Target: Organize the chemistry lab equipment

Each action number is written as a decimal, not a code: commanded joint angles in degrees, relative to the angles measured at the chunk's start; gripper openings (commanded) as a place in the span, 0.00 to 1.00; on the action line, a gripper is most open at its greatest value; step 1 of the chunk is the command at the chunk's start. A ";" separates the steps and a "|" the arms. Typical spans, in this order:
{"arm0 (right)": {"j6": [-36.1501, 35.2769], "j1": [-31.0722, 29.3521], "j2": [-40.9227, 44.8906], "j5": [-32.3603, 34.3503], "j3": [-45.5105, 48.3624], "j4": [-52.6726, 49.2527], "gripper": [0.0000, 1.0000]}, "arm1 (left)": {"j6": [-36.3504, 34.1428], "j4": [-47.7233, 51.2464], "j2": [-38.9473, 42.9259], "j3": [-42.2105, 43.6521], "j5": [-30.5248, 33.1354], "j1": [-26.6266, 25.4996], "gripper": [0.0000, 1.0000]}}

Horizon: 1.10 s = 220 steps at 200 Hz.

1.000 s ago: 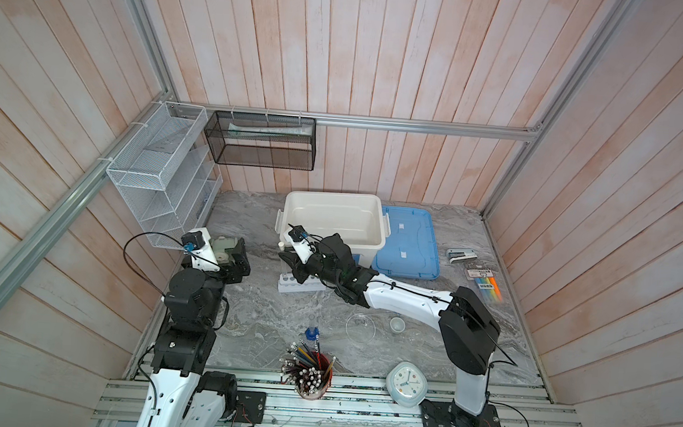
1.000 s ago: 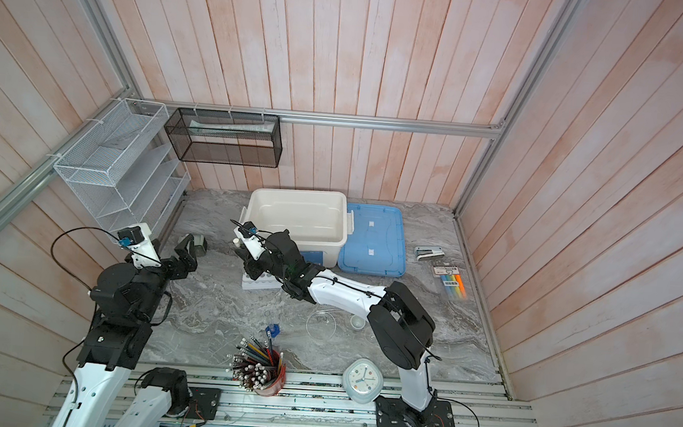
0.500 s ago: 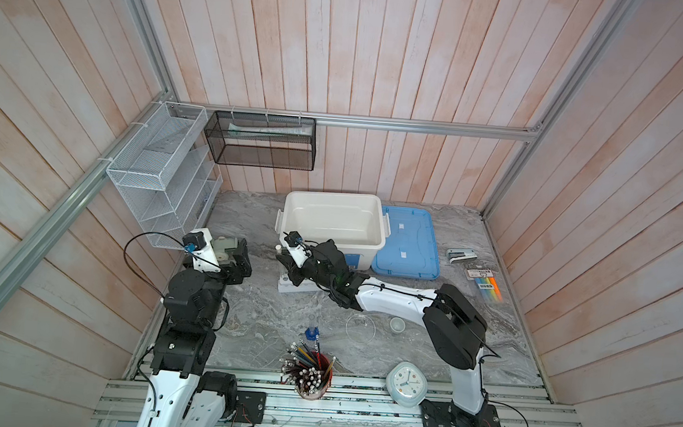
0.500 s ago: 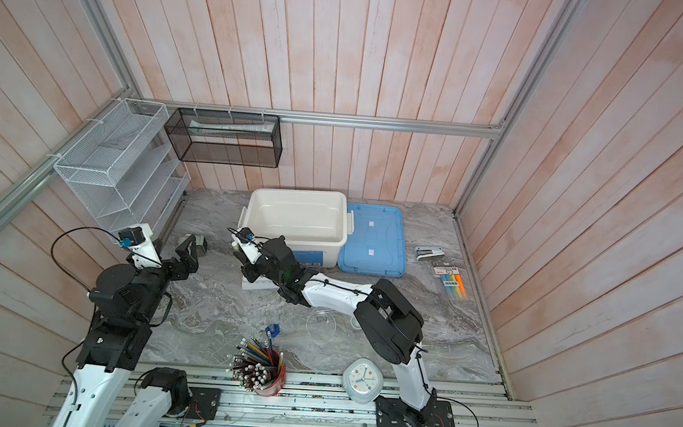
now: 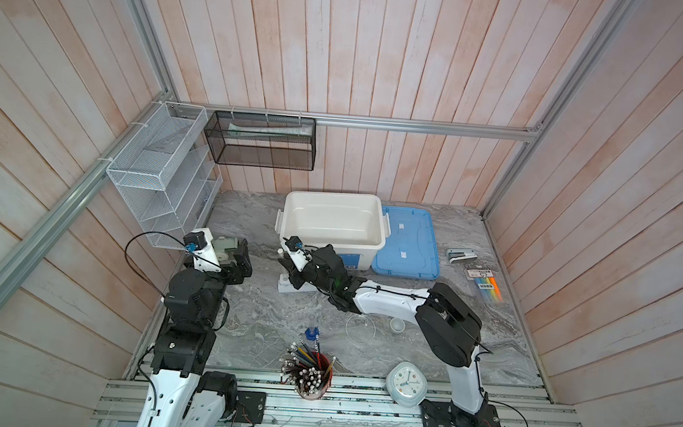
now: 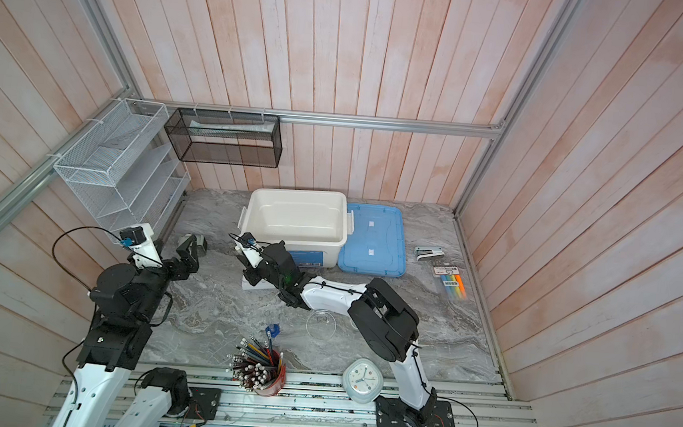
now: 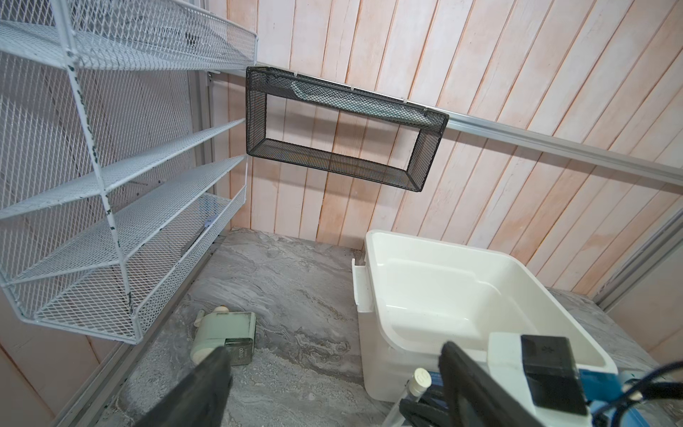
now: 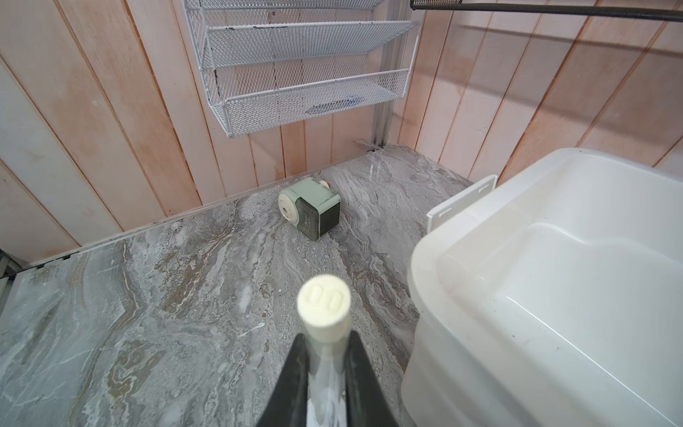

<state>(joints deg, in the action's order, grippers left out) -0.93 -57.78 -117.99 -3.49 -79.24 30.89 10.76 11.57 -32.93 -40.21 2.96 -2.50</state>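
Bare table (image 8: 148, 295) lies open between the left wall (image 8: 111, 129) and the bin (image 5: 333, 222), broken only by a sharpener (image 8: 310, 210) near the wall. Toward the front, bottle (image 5: 311, 333), dish (image 5: 360, 328) and pencil cup (image 5: 314, 381) crowd the way.

Walls (image 5: 344, 56) of pale vertical planks, whitewashed with a pinkish tint, closed the space in on three sides. A silver metal rail (image 5: 421, 127) ran level across the back wall, and slanted metal posts (image 5: 146, 28) marked the corners. The floor of the cell was a grey marbled surface (image 5: 255, 333), veined in white and tan. A white wire shelf unit (image 5: 147, 166) with several tiers hung on the left wall, and a black mesh basket (image 5: 261, 150) hung from the rail at the back, just beside it. A frame of slotted metal bars (image 5: 357, 412) edged the front. The light was soft and even, and in the left wrist view the basket cast only a faint shadow on the planks.
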 commanded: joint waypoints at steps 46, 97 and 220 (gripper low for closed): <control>-0.13 -0.23 -2.70 1.27 1.02 3.89 0.11 | -0.57 -0.86 -0.35 0.85 -1.03 0.31 0.89; -0.13 -0.20 -3.63 1.56 2.22 5.39 0.11 | -0.92 -1.08 -0.69 0.75 -1.03 0.30 0.89; 0.31 -0.23 -6.26 3.31 3.56 8.49 0.11 | -1.14 -1.23 -1.04 0.75 -1.12 0.31 0.89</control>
<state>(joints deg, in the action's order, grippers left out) -0.89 -57.78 -122.34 -1.30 -75.83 38.30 10.52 11.55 -33.95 -40.21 2.79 -2.50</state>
